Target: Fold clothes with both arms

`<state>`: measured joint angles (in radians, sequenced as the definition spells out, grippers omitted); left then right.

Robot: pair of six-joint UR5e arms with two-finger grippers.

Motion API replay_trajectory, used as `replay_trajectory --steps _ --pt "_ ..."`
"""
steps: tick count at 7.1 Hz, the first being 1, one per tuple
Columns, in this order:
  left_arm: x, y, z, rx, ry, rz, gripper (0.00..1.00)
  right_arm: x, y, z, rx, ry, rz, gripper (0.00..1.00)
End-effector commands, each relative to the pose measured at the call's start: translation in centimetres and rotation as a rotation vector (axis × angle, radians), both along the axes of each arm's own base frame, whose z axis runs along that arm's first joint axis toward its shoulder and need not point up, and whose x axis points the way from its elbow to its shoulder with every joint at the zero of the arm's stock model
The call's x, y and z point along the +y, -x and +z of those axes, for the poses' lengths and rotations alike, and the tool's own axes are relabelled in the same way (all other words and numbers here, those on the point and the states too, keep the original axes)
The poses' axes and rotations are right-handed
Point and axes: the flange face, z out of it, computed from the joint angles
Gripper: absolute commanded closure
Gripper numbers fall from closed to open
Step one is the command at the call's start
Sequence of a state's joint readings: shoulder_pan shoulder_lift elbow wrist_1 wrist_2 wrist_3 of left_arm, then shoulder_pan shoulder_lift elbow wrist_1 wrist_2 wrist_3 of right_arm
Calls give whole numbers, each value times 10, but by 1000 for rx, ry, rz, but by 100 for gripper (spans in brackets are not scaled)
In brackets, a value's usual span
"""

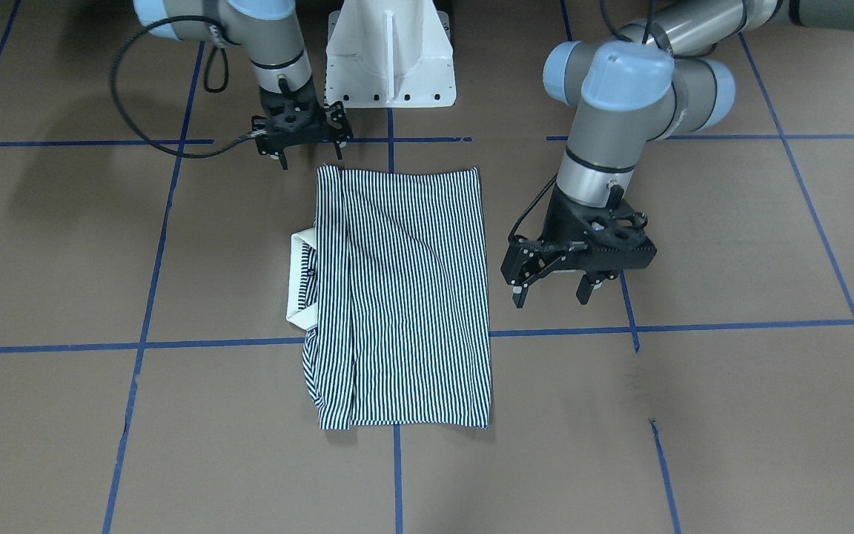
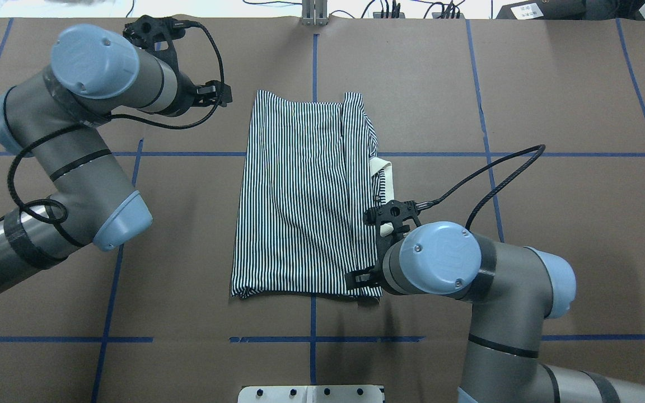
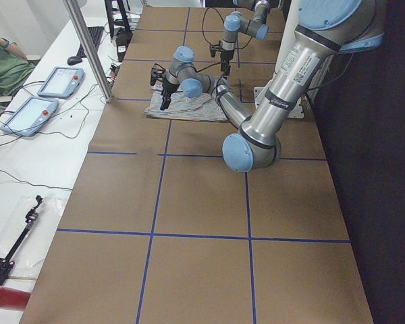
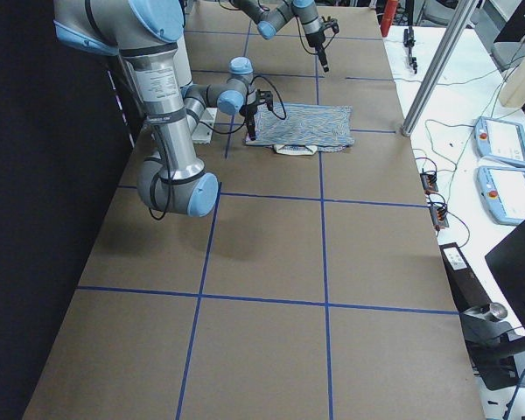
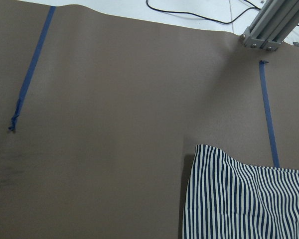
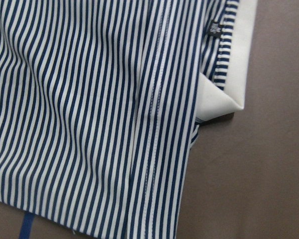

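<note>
The striped polo shirt [image 1: 405, 297] lies folded into a tall rectangle at the middle of the table. Its cream collar [image 1: 301, 282] sticks out on my right side. The shirt also shows in the overhead view [image 2: 300, 196]. My left gripper [image 1: 553, 291] is open and empty, raised above the table beside the shirt's left edge. Its wrist view shows only a far corner of the shirt [image 5: 244, 199]. My right gripper [image 1: 308, 154] is open and empty, just above the shirt's near right corner. Its wrist view shows stripes [image 6: 89, 99] and the collar [image 6: 234, 64].
The white pedestal [image 1: 390, 59] stands at my base, just behind the shirt. Blue tape lines [image 1: 145, 297] grid the brown table. An aluminium post [image 5: 274, 25] stands at the far edge. Pendants [image 3: 61, 81] and cables lie on the side bench.
</note>
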<state>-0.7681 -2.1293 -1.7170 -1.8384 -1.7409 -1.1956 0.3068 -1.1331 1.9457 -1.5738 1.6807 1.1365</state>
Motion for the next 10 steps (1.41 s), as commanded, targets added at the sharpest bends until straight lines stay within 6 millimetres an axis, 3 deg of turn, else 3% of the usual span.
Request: replay_trajectory --steps 1,3,7,8,9,10 --pt "10 3 4 -1 7 12 0 19 30 10 64 -114 -78 12" --pt "10 3 6 -4 9 12 0 27 36 14 80 -149 -111 46" --pt "9 1 10 -8 15 13 0 22 38 13 124 -244 -126 46" --pt "8 0 11 -11 17 13 0 21 40 2 110 -255 -117 46" --pt "8 -1 12 -11 17 15 0 20 41 -4 101 -258 -116 52" --pt "8 -2 13 -10 16 15 0 20 42 -3 103 -257 -116 67"
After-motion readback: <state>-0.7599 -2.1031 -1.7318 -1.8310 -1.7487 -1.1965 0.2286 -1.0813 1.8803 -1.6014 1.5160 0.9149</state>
